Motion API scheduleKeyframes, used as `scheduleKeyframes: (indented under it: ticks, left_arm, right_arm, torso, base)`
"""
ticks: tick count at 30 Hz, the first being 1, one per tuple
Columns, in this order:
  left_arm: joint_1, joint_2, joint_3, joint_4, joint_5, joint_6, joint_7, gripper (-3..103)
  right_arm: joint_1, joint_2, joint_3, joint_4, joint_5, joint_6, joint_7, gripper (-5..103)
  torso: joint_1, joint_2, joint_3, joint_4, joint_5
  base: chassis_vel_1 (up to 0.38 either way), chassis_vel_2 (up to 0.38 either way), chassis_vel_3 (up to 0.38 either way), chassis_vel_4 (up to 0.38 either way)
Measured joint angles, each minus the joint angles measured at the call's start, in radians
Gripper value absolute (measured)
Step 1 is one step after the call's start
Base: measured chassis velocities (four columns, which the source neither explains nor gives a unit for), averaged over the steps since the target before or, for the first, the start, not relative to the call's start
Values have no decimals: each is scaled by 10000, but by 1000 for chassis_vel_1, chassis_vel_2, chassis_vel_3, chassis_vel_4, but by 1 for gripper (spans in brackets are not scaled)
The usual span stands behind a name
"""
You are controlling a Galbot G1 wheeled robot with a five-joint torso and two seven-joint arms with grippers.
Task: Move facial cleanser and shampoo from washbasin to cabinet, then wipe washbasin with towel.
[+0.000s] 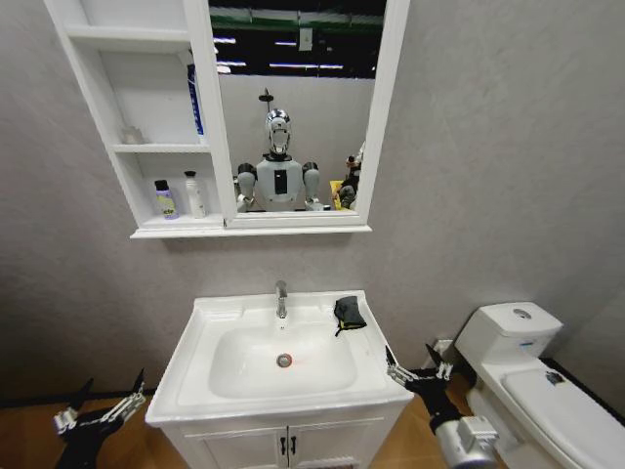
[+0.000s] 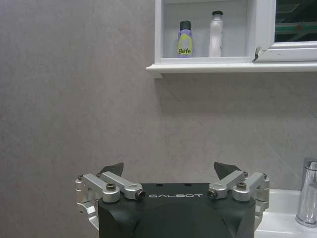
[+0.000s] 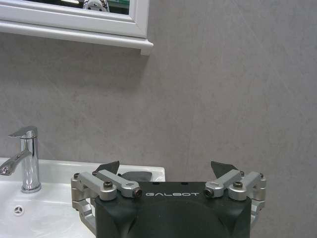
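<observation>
Towel [image 1: 349, 313] on washbasin [image 1: 210, 318] rim

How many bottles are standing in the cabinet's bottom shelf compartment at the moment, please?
2: a purple bottle with a black cap on the left and a white bottle just to its right, both upright in the cabinet. None appears hidden.
</observation>
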Motion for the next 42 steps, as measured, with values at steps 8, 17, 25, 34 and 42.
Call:
scheduleKeyframes:
  ticks: [8, 17, 25, 34, 42]
  left_arm:
    - [-15, 17, 12, 0, -10, 20, -1, 100]
    - [-23, 23, 18, 0, -16, 29, -7, 100]
    - [-26, 28, 23, 0, -17, 34, -12, 100]
    - [-28, 32, 25, 0, -17, 37, -17, 100]
    - [-29, 32, 25, 0, -18, 37, -24, 100]
  right_arm:
    - [126, 45, 17, 58, 18, -293, 308, 100]
    - [105, 77, 60, 98, -8, -444, 226, 100]
    - [67, 66, 63, 89, -6, -423, 199, 100]
    - [420, -48, 11, -276, 48, -541, 220, 100]
    - [1344, -509, 251, -1160, 1030, -776, 260, 100]
  torso:
    - [0, 0, 0, 0, 0]
    - [-1, 0, 0, 0, 0]
    - [-1, 0, 0, 0, 0]
    - [1, -1, 1, -1, 0]
    - [-3, 0, 0, -1, 1]
  base:
    - [0, 0, 0, 0]
    - [0, 0, 0, 0]
    - [-15, 15, 23, -20]
    - [-44, 44, 53, -54]
    - [0, 0, 0, 0]
